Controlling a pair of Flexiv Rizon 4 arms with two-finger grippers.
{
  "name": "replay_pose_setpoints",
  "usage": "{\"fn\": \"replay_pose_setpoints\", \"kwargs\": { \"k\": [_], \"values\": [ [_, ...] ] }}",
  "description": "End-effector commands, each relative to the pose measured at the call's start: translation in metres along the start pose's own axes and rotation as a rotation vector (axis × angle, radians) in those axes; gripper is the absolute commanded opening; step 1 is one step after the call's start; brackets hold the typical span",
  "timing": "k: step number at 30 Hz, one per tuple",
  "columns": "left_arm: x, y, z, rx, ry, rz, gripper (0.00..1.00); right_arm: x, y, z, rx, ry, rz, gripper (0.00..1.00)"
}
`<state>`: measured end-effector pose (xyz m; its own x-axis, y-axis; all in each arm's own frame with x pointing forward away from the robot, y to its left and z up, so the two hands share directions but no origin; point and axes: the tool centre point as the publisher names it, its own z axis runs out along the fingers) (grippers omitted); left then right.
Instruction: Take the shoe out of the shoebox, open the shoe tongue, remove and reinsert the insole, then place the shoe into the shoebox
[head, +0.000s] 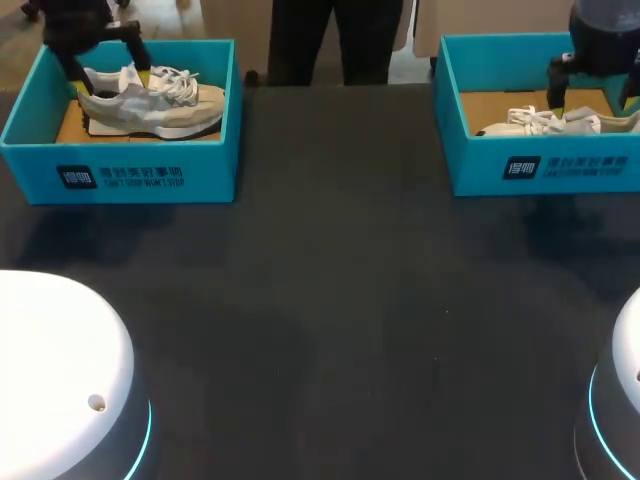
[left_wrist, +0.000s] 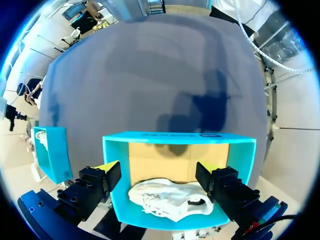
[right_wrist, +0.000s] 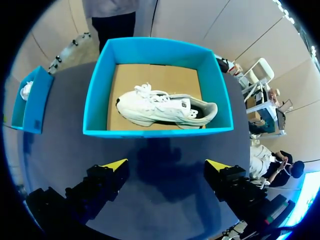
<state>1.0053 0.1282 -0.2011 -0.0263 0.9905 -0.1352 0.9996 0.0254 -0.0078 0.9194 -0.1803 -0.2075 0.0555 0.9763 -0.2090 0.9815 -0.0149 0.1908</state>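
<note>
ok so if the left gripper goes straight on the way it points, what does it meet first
Probably the white shoe lying in the teal shoebox, between and just ahead of the open left gripper. Depth is unclear; a fingertip might catch the box wall first.

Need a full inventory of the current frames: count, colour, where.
shoeboxes: 2, teal, open; left shoebox at the table's far left, right shoebox at its far right.
shoes: 2; beige-grey shoe in the left shoebox, white shoe in the right shoebox.
table: 1, dark grey, under both boxes.
robot bases: 2, white with cyan light rings, near corners.
left gripper: black, yellow tips, open, above the left shoebox.
right gripper: black, yellow tips, open, right shoebox ahead of it.
</note>
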Motion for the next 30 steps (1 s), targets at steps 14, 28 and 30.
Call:
{"fn": "replay_pose_setpoints", "kwargs": {
  "k": [14,28,30],
  "values": [
    [0.000,0.000,0.000,-0.002,0.007,0.007,1.00,0.000,-0.001,0.000,-0.001,0.000,0.000,1.00],
    [0.038,0.023,0.002,0.052,-0.014,0.175,1.00,0.000,-0.001,0.000,-0.001,0.000,0.000,1.00],
    [0.041,0.027,0.003,0.059,-0.016,0.191,1.00,0.000,-0.001,0.000,-0.001,0.000,0.000,1.00]
  ]
}}
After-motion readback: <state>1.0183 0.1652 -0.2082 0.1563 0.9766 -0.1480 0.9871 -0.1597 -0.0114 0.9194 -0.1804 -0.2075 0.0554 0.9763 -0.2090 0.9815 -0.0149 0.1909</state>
